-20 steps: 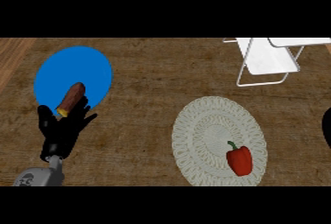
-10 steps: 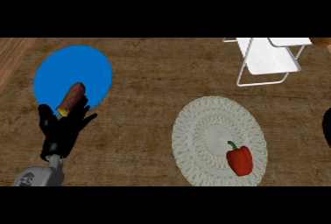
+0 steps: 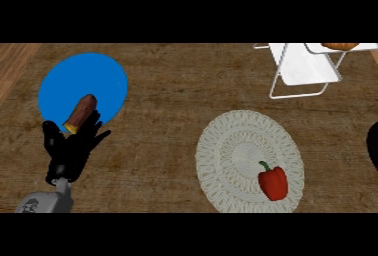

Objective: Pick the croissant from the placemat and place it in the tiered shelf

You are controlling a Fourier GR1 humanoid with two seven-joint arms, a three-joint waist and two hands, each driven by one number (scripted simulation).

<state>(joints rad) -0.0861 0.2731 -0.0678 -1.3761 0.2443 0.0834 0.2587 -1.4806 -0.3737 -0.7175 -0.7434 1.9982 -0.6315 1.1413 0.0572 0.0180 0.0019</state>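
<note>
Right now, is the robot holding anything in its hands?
Nothing is held. The left hand is open, its fingers reaching the brown sweet potato's near end on the blue placemat.

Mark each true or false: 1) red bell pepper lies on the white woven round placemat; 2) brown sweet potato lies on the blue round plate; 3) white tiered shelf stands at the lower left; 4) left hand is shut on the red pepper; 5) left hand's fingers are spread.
1) True: the red bell pepper lies on the white woven round placemat.
2) True: the brown sweet potato lies on the blue round plate.
3) False: the white tiered shelf stands at the upper right.
4) False: the left hand is by the sweet potato, apart from the pepper.
5) True: they are spread just below the sweet potato.
</note>
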